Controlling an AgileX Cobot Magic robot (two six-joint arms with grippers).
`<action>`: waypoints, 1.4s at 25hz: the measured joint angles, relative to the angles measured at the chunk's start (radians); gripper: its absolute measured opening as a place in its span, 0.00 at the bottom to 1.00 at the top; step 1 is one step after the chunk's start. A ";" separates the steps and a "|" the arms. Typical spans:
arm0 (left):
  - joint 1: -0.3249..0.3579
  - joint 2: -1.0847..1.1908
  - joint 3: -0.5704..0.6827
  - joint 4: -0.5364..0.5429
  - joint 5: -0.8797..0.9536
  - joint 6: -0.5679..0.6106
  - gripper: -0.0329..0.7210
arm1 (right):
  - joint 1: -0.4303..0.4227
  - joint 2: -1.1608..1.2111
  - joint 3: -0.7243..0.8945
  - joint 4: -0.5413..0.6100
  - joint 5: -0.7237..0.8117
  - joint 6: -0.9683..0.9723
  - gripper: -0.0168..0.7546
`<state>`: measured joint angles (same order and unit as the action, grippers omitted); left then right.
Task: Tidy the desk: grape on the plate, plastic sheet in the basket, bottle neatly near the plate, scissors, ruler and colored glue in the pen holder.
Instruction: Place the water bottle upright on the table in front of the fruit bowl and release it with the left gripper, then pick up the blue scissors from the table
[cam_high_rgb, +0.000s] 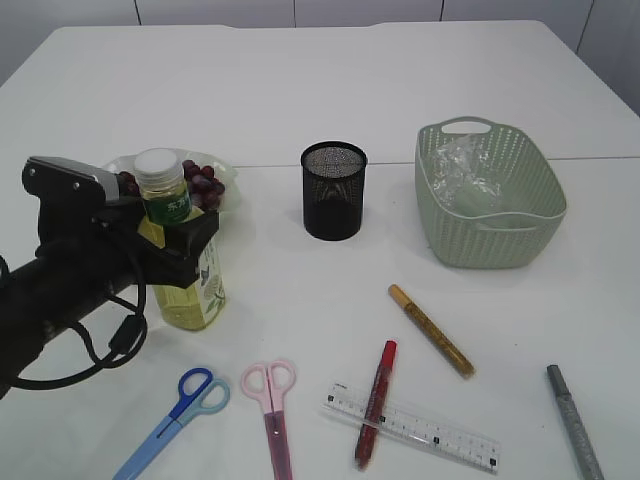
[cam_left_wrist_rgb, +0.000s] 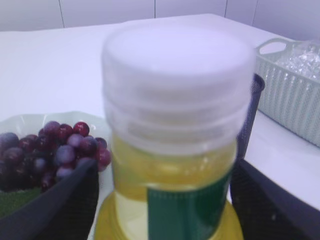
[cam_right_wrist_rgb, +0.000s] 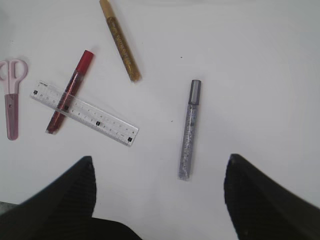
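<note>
While the bottle (cam_high_rgb: 183, 250) stands upright on the tabletop (cam_high_rgb: 330, 90) just near of the plate (cam_high_rgb: 228, 192), our left end effector (cam_high_rgb: 172, 232) sits around its neck with the fingers spread to either side. We judge the bottle is being set where the task wants it, beside the plate, and the wide fingers suggest a release. In the exterior view the plate at far left carries the grapes (cam_high_rgb: 203, 180). The black mesh pen holder (cam_high_rgb: 333, 190) in the middle appears empty. The green basket (cam_high_rgb: 490, 195) at right holds the crumpled plastic sheet (cam_high_rgb: 462, 172). Along the near edge lie blue scissors (cam_high_rgb: 170, 420), pink scissors (cam_high_rgb: 273, 405), a clear ruler (cam_high_rgb: 412, 424) with a red glue pen (cam_high_rgb: 376, 402) lying across it, a gold glue pen (cam_high_rgb: 431, 329) and a silver glue pen (cam_high_rgb: 574, 421), all waiting for the pen holder.

From the left wrist, we see the white cap (cam_left_wrist_rgb: 177, 85) filling the frame, with yellow liquid and a green label below. Both dark fingers (cam_left_wrist_rgb: 55, 210) stand clear of the bottle's sides, and the grapes sit on the plate behind at left.

From the right wrist, our right end effector (cam_right_wrist_rgb: 157, 195) hovers spread and empty above the tabletop, its fingers flanking the silver glue pen's near end. We judge it is poised to start on the pens, since that pen lies straight ahead of it.
</note>
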<state>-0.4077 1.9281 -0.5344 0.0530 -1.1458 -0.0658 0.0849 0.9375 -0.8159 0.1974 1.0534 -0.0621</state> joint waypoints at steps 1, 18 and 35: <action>0.000 -0.015 0.000 0.000 0.000 0.007 0.84 | 0.000 0.000 0.000 0.000 0.000 0.000 0.78; 0.054 -0.450 0.008 -0.053 0.165 0.040 0.83 | 0.000 0.000 0.000 0.001 0.002 0.000 0.78; 0.249 -0.809 0.011 -0.113 1.155 0.040 0.79 | 0.000 0.000 0.000 0.046 0.008 0.009 0.78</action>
<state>-0.1592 1.1189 -0.5229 -0.0600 0.0093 -0.0258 0.0849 0.9375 -0.8159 0.2434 1.0614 -0.0535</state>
